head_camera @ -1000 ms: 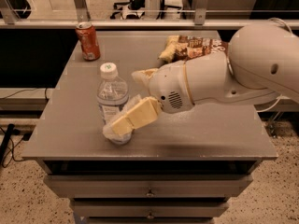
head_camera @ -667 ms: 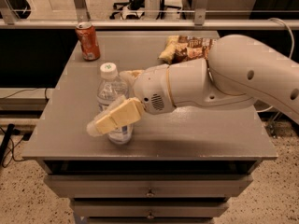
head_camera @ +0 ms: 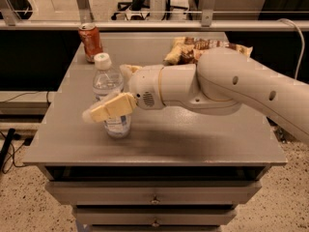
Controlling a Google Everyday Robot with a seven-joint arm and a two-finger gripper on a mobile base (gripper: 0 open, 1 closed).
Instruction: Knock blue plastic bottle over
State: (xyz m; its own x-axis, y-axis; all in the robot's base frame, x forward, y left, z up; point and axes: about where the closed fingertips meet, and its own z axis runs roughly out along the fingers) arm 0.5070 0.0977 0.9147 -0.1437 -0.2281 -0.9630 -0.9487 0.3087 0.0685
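Observation:
The blue plastic bottle (head_camera: 107, 83) is clear with a white cap and stands upright on the left part of the grey table (head_camera: 193, 139). My gripper (head_camera: 106, 92) reaches in from the right, open, and straddles the bottle. The near cream finger (head_camera: 110, 108) crosses in front of the bottle's lower half. The far finger (head_camera: 127, 70) sits behind the bottle's right shoulder. The label is mostly hidden by the near finger.
A red-orange soda can (head_camera: 91, 42) stands at the table's back left corner. Snack bags (head_camera: 198, 50) lie at the back, right of centre. The table has drawers (head_camera: 154, 197) below, and a railing (head_camera: 154, 25) runs behind it.
My arm has moved left and the near finger has swept further left across the front of the bottle. The bottle still stands upright but has been pushed a little back and to the left.

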